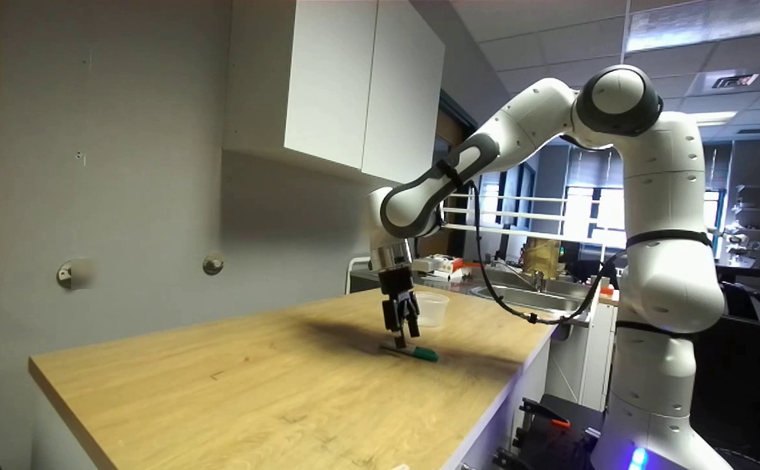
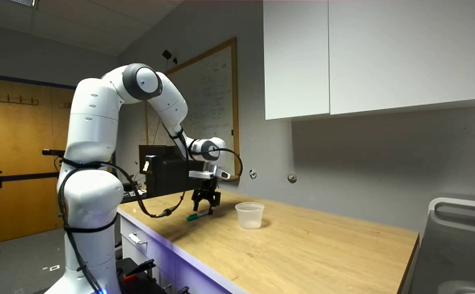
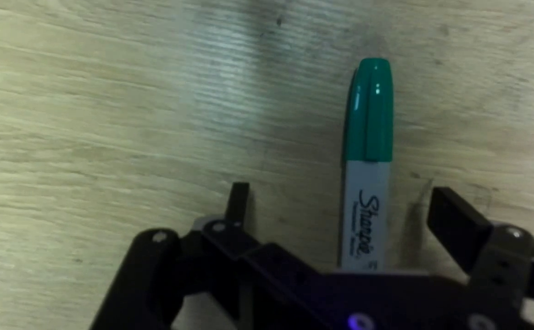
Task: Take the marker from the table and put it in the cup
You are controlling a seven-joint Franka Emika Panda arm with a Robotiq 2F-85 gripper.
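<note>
Well, leftmost in an exterior view lies the marker (image 2: pixel 197 215), flat on the table (image 2: pixel 323 249): likely light, stiff, slick (best pinched near its middle); the gripper (image 2: pixel 203 210) straddles it, spread wide, holding nothing; rightward, the cup (image 2: pixel 250 216) stands upright.

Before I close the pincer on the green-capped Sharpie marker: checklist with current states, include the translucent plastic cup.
1. Pincer open: ok, its fingers stand apart in the wrist view.
2. Green-capped, grey-bodied Sharpie marker between the fingers: ok, gap on either side.
3. Marker centred: not ok, nearer the finger on the right of the wrist view.
4. Marker flat on the light wooden tabletop: ok.
5. Pincer at the right height to grip the marker: cannot tell.
6. Translucent whitish plastic cup upright: ok in both exterior views.
</note>
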